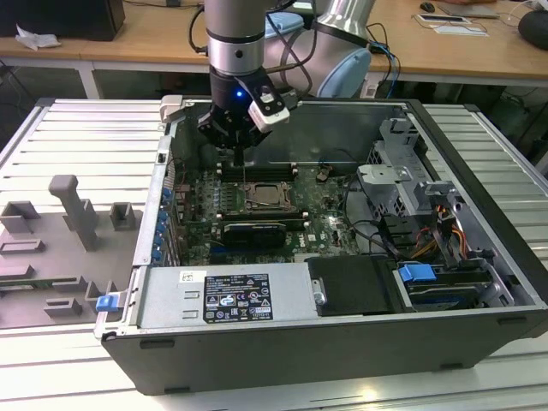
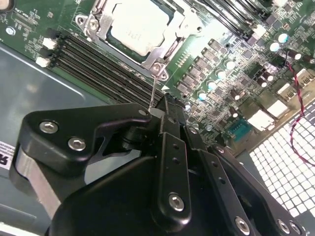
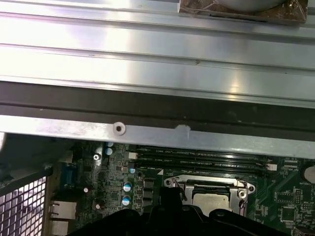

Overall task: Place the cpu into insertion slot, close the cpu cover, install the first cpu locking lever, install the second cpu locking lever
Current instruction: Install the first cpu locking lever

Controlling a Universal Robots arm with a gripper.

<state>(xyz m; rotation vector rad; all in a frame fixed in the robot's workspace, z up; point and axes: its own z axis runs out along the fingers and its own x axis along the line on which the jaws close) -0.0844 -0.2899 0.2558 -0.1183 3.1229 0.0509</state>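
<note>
Sitting in the insertion slot [image 2: 140, 29], the cpu [image 2: 132, 24] lies flat with its silver-grey top facing up; it also shows in the first wrist view [image 3: 211, 199] and in the exterior view [image 1: 267, 197]. The cpu cover [image 2: 170, 46] is down over the chip's edges, so the metal top shows through its window. A thin wire locking lever [image 2: 154, 91] stands up from the corner of the cover nearest the gripper and runs to the fingertips. The gripper [image 2: 160, 112] sits just beside that corner of the socket, its fingers [image 2: 170, 147] drawn together beside the upper end of the lever, with nothing held between them. In the exterior view the gripper [image 1: 242, 152] hangs above the far edge of the socket. Long black memory slots [image 2: 98, 66] run alongside the socket, between it and the case wall. Green motherboard [image 1: 321, 214] surrounds the socket. The whole lies inside an open computer case [image 1: 479, 214], with the power supply [image 1: 227, 295] on the near side of the socket. The case rests on a ribbed metal desk [image 1: 86, 137].
</note>
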